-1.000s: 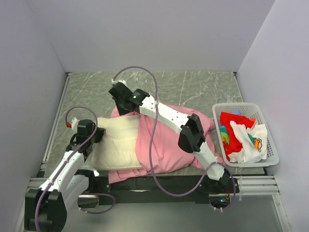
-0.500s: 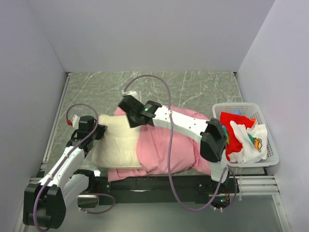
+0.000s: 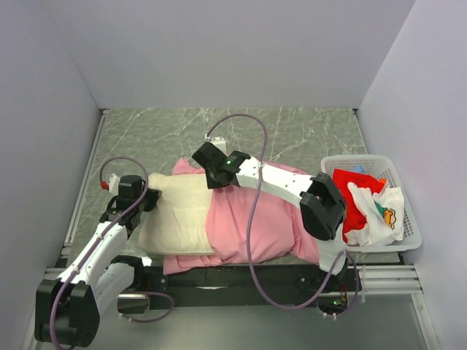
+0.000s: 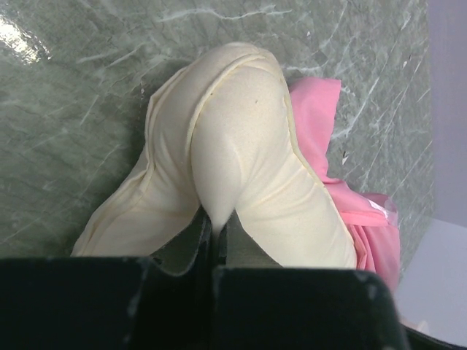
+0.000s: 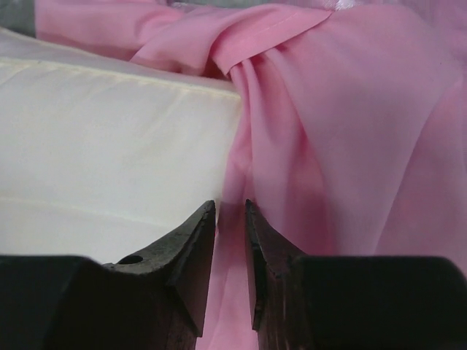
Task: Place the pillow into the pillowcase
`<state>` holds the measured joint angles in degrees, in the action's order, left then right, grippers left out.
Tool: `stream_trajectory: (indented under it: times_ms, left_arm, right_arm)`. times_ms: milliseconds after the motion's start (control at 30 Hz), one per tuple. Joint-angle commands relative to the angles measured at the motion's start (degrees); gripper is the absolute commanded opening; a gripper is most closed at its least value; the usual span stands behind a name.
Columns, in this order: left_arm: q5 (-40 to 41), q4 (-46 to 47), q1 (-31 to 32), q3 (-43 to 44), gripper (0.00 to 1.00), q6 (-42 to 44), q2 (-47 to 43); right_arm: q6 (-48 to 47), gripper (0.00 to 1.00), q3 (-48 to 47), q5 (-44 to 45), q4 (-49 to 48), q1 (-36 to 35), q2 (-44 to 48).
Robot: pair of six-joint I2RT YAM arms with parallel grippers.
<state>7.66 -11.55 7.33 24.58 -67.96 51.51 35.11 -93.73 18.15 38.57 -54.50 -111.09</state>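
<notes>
Currently, we find the pillow (image 3: 179,211) lying on the table (image 3: 306,135) with its right portion apparently inside the pillowcase (image 3: 266,222) and roughly its left half exposed. The left gripper (image 4: 217,219) is pinched tight on a fold at the pillow's exposed left end. We judge that this grip anchors the pillow so that it does not slide while the sack is drawn over it. The right gripper (image 5: 230,211) hangs just above the pillowcase mouth, where pink fabric meets cream. Its jaws stand a narrow gap apart, with nothing visibly between them. We read this placement as positioning for a grasp on the mouth hem. Fabric bunched at the far corner of the mouth suggests the hem needs pulling leftward there.
</notes>
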Motion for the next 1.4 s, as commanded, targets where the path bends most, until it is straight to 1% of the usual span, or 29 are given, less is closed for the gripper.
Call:
stream_trajectory:
  times_ms: [0, 67, 167, 200, 233, 333, 367, 400, 467, 500, 533, 567, 600, 667, 733, 767, 833, 900, 933, 967, 1000, 1033, 1100, 1133, 1167, 1233, 1300, 1333, 1367]
  left_arm:
    - [0.5, 0.3, 0.2, 0.6, 0.01, 0.9, -1.3]
    - [0.6, -0.1, 0.2, 0.8, 0.01, 1.1, -1.2]
    - [0.6, -0.1, 0.2, 0.7, 0.01, 1.2, -1.6]
    - [0.6, -0.1, 0.2, 0.7, 0.01, 1.2, -1.6]
    - [0.6, -0.3, 0.2, 1.0, 0.01, 1.0, -1.6]
    - [1.0, -0.1, -0.3, 2.1, 0.01, 0.6, -1.2]
    - [1.0, -0.1, -0.8, 2.8, 0.01, 0.6, -0.4]
    - [0.3, -0.2, -2.6, 3.6, 0.01, 0.6, 0.3]
    - [-1.8, 1.2, -5.9, 5.6, 0.01, 0.1, 3.1]
    - [-5.1, 1.7, -6.7, 6.0, 0.01, -0.2, 4.1]
    - [-6.2, 2.2, -7.2, 7.0, 0.01, -0.8, 5.2]
    - [-7.1, 3.0, -7.2, 7.2, 0.01, -1.1, 6.3]
    - [-7.1, 4.7, -7.2, 7.2, 0.01, -1.3, 6.2]
    - [-9.9, 9.8, -6.8, 3.8, 0.01, -3.6, 4.2]
    - [-11.6, 13.2, -6.7, 0.0, 0.01, -5.5, 2.6]
    - [-11.9, 14.3, -6.7, -0.8, 0.01, -5.5, 2.3]
    - [-11.8, 14.5, -6.6, -1.5, 0.01, -5.1, 2.3]
    - [-12.0, 14.1, -6.6, -1.5, 0.02, -3.9, 2.8]
    - [-12.1, 13.9, -6.7, -1.4, 0.18, -2.0, 2.9]
    - [-11.4, 13.2, -6.7, -1.2, 0.3, -1.0, 2.6]
    - [-10.7, 11.7, -6.7, -0.7, 0.61, 1.1, 2.1]
    - [-9.3, 8.9, -6.7, -0.2, 0.73, 1.9, 0.5]
    - [-3.6, 3.2, -6.5, 2.2, 0.9, 3.8, -1.4]
    - [-0.9, -3.8, -6.3, 3.3, 0.92, 4.1, -2.8]
    - [4.5, -6.9, -6.2, 4.2, 0.96, 3.8, -3.4]
    - [7.2, -12.5, -6.1, 5.1, 0.99, 3.0, -4.8]
    - [6.9, -13.1, -6.0, 3.3, 0.98, 2.2, -5.8]
    - [6.4, -13.1, -5.8, 2.4, 0.98, 1.8, -6.8]
    - [6.1, -12.5, -5.6, 1.4, 0.97, 1.4, -7.2]
  right_arm:
    - [0.4, 0.31, -4.9, -0.2, -0.6, 1.4, -2.8]
    - [-0.3, 0.31, -6.2, 0.7, 2.1, 1.8, -5.1]
    - [-0.6, 0.28, -4.3, -1.1, 0.8, 4.1, -5.3]
    - [-0.8, 0.11, -4.4, -2.6, 0.2, 4.8, -5.1]
    - [-1.2, 0.0, -5.3, -3.9, -0.6, 5.6, -5.3]
    - [-4.0, 0.0, -19.6, -7.1, 4.4, 4.1, -10.8]
    - [-6.1, 0.0, -33.1, -7.1, 6.9, 1.4, -13.4]
    - [-7.2, 0.0, -40.8, -7.9, 9.1, 0.1, -19.8]
    - [-8.2, 0.0, -59.5, -13.5, 12.7, -3.2, -25.6]
    - [-7.9, 0.0, -60.8, -16.0, 11.8, -4.0, -27.1]
    - [-7.3, 0.0, -58.6, -17.9, 6.4, -4.9, -25.8]
    - [-7.2, 0.0, -48.4, -18.9, 2.4, -5.8, -23.4]
    - [-7.3, 0.0, -43.1, -19.7, -1.2, -6.2, -18.6]
    - [-8.6, 0.0, -37.2, -19.9, -4.6, -6.1, -16.4]
    - [-11.0, 0.0, -40.1, -18.2, 0.7, -6.2, -17.7]
    - [-11.9, 0.0, -45.2, -18.2, 3.1, -6.4, -19.8]
    - [-14.0, 0.0, -48.2, -18.2, 7.2, -6.8, -20.8]
    - [-14.5, 0.0, -44.1, -16.2, 6.1, -6.6, -18.1]
    - [-13.8, 0.03, -38.5, -14.0, 5.2, -6.3, -16.7]
    - [-13.3, 0.13, -35.4, -12.1, 4.2, -6.2, -13.3]
    - [-12.8, 0.23, -32.6, -10.5, 2.1, -5.8, -11.5]
    - [-12.4, 0.37, -28.0, -7.6, 1.0, -5.6, -9.7]
    - [-12.5, 0.48, -25.5, -5.2, 0.2, -5.5, -5.3]
    - [-12.5, 0.56, -25.2, -3.7, 0.8, -5.5, -4.3]
    - [-12.5, 0.62, -25.1, -2.6, 1.4, -5.6, -2.7]
    - [-11.0, 0.7, -24.2, -0.9, 3.6, -5.9, -1.0]
    - [-9.1, 0.73, -21.1, 3.7, 4.7, -6.5, 3.1]
    - [-7.0, 0.79, -13.8, 5.3, 3.9, -6.8, 5.2]
    - [-5.5, 0.8, -9.2, 7.4, 2.6, -6.9, 10.3]
